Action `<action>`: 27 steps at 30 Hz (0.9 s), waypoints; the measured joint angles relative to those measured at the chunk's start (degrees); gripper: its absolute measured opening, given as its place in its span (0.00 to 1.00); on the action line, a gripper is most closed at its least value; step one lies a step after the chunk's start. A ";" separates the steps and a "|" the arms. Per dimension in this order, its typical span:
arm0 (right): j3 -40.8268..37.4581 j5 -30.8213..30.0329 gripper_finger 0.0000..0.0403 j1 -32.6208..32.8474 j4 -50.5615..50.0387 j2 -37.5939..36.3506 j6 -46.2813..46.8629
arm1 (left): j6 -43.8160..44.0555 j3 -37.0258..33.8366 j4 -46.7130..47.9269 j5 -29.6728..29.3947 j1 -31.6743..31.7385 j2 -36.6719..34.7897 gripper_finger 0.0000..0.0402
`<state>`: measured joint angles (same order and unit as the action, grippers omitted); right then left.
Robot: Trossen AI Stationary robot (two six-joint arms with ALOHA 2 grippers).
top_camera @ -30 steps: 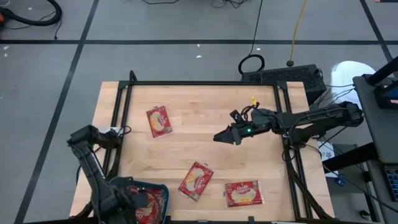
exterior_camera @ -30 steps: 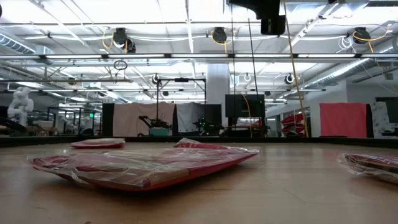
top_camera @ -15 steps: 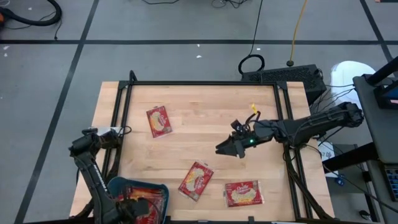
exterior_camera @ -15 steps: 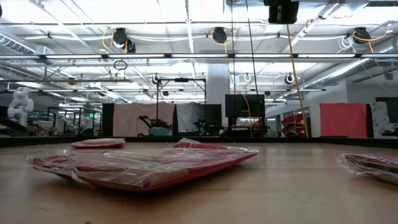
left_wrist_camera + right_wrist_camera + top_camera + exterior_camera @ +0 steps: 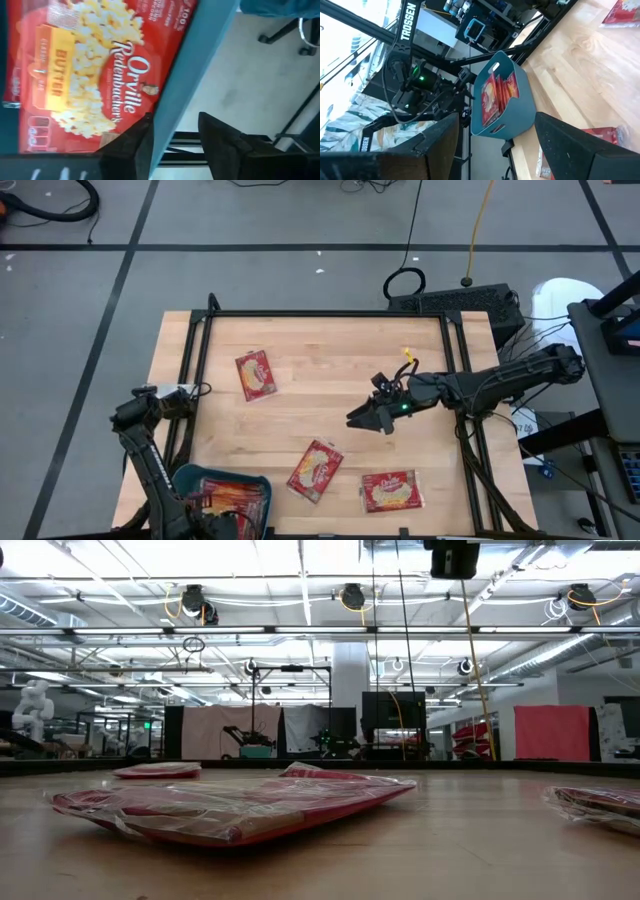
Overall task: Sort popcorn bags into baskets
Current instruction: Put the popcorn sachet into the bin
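Observation:
The teal basket (image 5: 190,476) stands at the table's near left corner with red popcorn bags (image 5: 90,70) lying in it. My left gripper (image 5: 175,137) hangs over it, pointing down and open. One finger is over the top bag and the other is outside the basket's wall (image 5: 200,65); whether either touches, I cannot tell. Three more popcorn bags lie flat on the table: one far left (image 5: 256,374), one near the middle (image 5: 316,470), one to its right (image 5: 390,491). My right gripper (image 5: 365,418) is open and level above the table's middle.
A black frame (image 5: 330,314) runs round the wooden table top. The right wrist view shows the basket (image 5: 505,100) with my left arm (image 5: 420,95) behind it. In the low view the nearest bag (image 5: 230,805) lies across the foreground.
My left gripper has moved over the basket toward the table's near edge, tipping more steeply down; the bag under it now lies flat on the others in the basket. My right gripper has swung a little toward the near edge and stays open.

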<state>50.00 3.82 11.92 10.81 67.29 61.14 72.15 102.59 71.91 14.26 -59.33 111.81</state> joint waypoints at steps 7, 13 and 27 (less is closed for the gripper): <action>0.00 -1.01 0.63 -0.01 0.04 0.00 0.22 | 1.13 0.00 -0.29 2.87 0.92 -1.13 0.45; 0.00 -1.03 0.63 0.00 0.04 0.00 0.94 | 1.67 0.00 -0.23 -1.44 2.92 -5.76 0.40; 0.02 -2.74 0.63 4.05 -2.08 0.02 5.05 | -13.81 0.02 4.59 -17.82 11.80 -15.34 0.26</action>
<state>50.02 1.08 15.97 8.73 67.31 66.19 58.34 102.61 76.50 -3.56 -47.53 96.47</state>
